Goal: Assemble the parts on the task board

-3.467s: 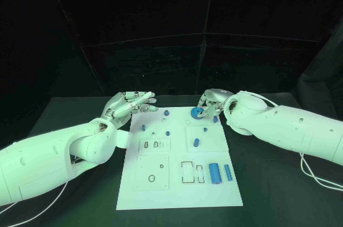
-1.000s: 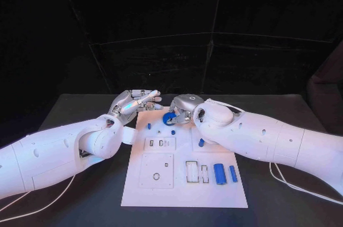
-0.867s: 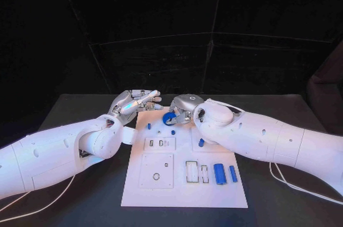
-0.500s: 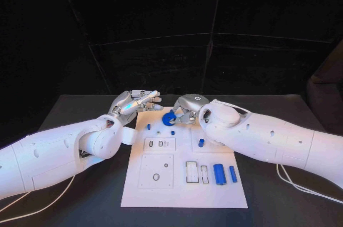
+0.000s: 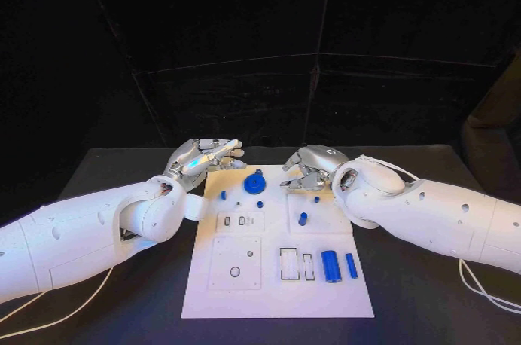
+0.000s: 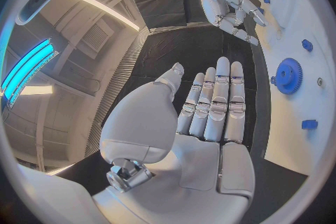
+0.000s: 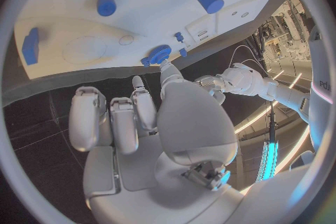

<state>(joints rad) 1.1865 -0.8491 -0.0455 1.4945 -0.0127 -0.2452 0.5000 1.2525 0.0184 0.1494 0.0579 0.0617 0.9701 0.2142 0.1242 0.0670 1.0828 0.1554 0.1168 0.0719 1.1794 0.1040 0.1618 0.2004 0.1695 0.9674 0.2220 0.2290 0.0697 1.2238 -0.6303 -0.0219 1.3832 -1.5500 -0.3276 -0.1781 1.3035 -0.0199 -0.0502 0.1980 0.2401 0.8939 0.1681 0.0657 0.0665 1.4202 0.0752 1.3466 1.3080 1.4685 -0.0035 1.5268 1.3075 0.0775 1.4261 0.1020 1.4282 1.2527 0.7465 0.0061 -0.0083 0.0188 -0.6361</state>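
Left hand hovered flat and empty, upper left of the task board. The blue gear sat centre-top. Right hand, just right, seemingly empty, fingers curled; best check the gear's seated.

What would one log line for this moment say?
left hand: open, beside task board | right hand: curled, empty | blue gear: on board, unheld

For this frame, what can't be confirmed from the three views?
- Whether the blue gear is seated on a peg: too small in the head view, edge-on in the right wrist view.
- The task board beneath the right hand: covered by it in the head view.
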